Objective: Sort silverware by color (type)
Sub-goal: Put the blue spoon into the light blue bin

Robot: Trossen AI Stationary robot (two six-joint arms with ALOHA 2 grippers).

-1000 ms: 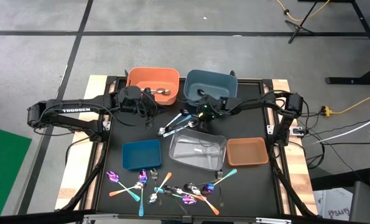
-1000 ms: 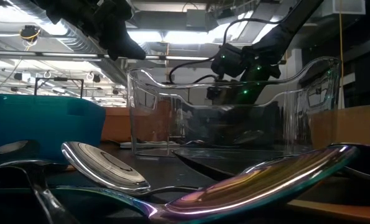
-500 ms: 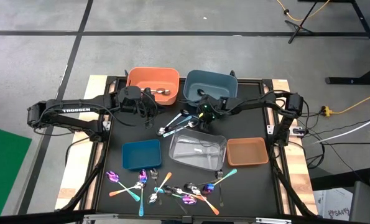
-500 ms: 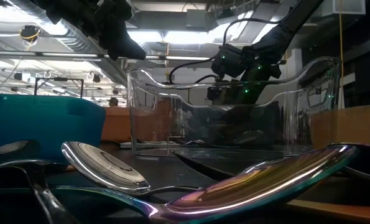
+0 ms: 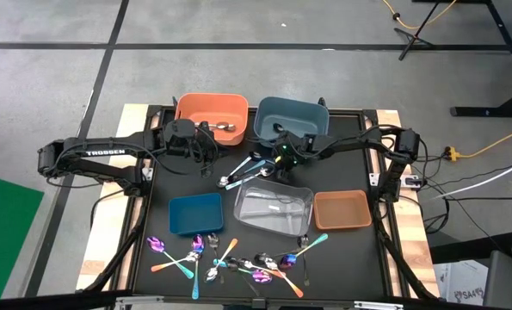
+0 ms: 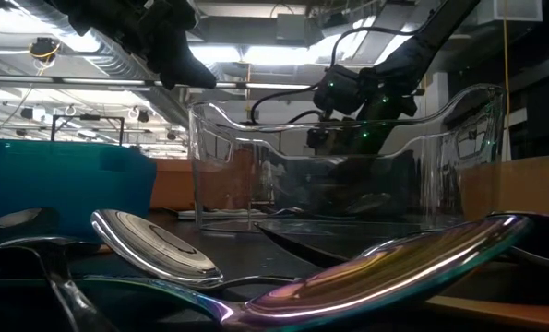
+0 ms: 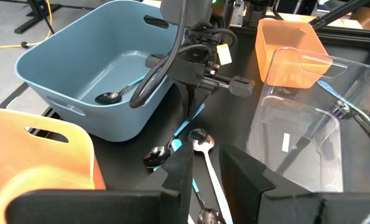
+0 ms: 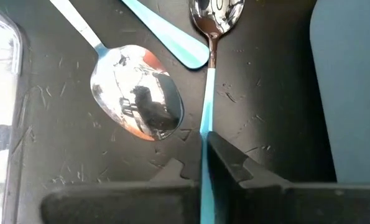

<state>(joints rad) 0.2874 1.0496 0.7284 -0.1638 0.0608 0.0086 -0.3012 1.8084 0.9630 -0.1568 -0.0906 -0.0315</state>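
Right fingers pinch a teal handle by the blue bin

The right gripper point(image 8: 204, 163) is low on the tabletop point(image 5: 342, 172), its fingers narrow around the thin teal handle point(image 8: 206, 99) of one spoon in the cluster point(image 5: 245, 169); a loose spoon point(image 8: 138, 99) lies just beside it. The left gripper point(image 7: 204, 169) hovers near the orange bin point(image 5: 211, 109), fingers partly apart, holding nothing. More silverware point(image 5: 230, 258) lies at the front edge. These look light, stiff and slippery, best taken mid-handle. "TROSSEN" reads on the left arm point(image 5: 109, 153)
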